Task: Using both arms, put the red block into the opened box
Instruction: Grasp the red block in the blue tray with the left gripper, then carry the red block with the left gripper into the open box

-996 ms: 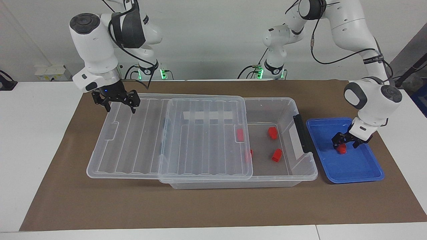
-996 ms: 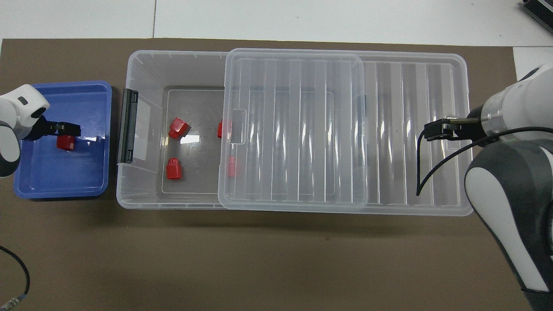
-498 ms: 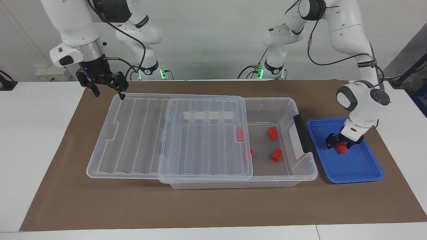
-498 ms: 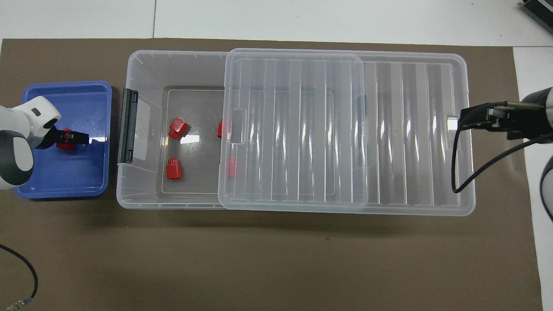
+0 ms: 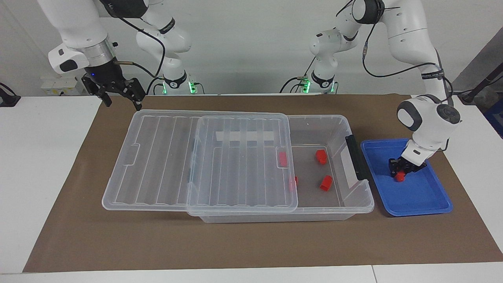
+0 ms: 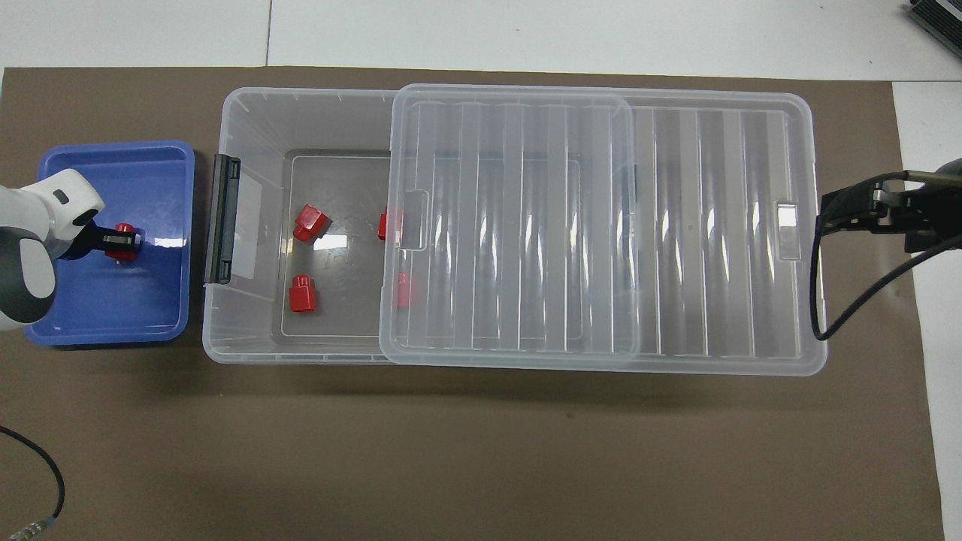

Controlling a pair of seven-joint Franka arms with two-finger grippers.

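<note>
Red block (image 5: 400,176) sits in the blue tray (image 5: 416,204), clamped by the left gripper (image 5: 401,169). The right gripper (image 5: 122,99), fingers apart, hangs above the slid-back lid (image 5: 165,157) of the clear box (image 5: 353,198).

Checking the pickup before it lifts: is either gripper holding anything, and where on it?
The left gripper is shut on the red block in the blue tray, gripping its upper part. The right gripper holds nothing.
</note>
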